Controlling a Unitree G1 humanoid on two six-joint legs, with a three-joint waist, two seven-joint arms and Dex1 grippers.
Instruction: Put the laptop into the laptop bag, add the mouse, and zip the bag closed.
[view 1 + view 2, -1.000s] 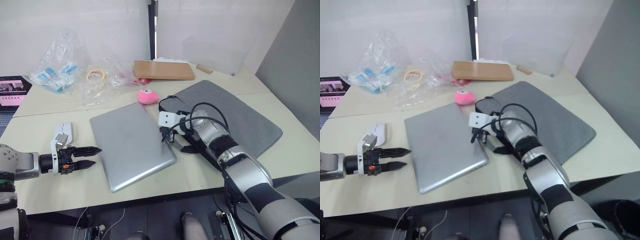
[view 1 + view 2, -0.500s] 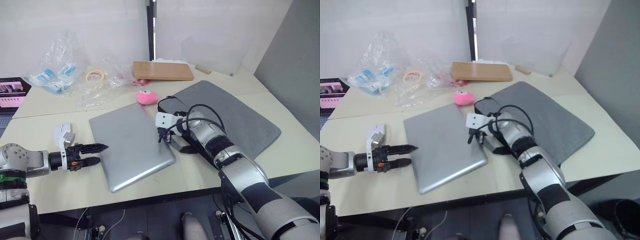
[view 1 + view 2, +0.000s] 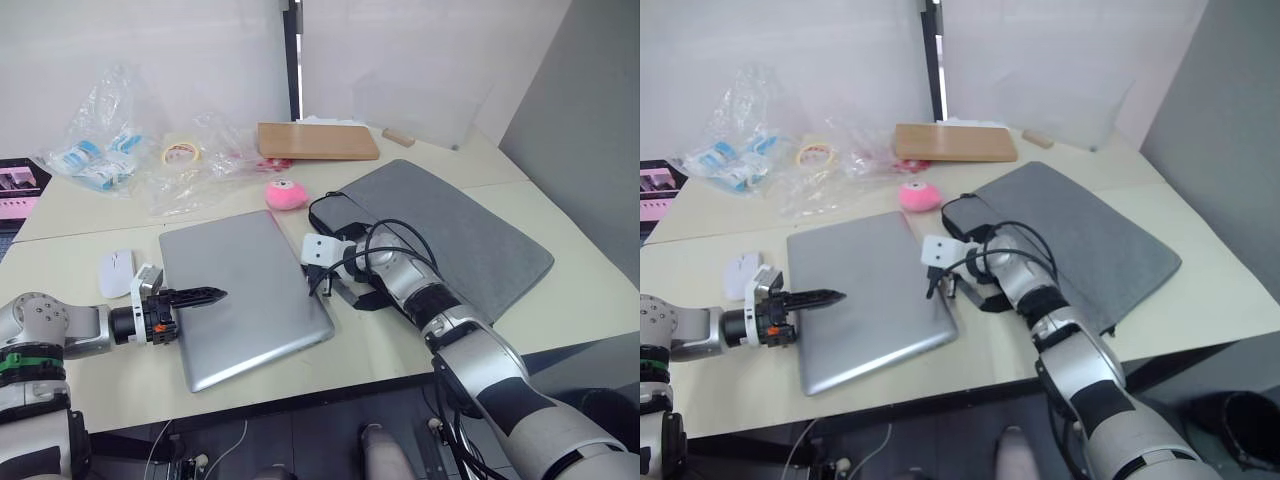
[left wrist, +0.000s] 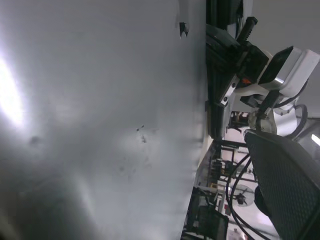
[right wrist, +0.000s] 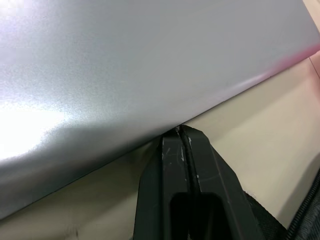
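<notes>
Right wrist view — tool (image 5: 179,131) at laptop (image 5: 125,65) edge

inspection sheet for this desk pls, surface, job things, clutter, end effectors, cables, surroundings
surface: cream table, seam between two tops.
job's things: silver laptop lies closed and flat; grey laptop bag lies flat beside it on the robot's right; white mouse sits off the laptop's left edge.
clutter: pink plush toy, tape roll, plastic bags, brown slab, small dark laptop with lit screen.
end effectors: left end effector astride the laptop's left edge, fingers apart, one above and one beneath; right end effector shut, tips at the laptop's right edge.
cables: black cables looped on the right forearm.
surroundings: white wall, grey panel.
</notes>
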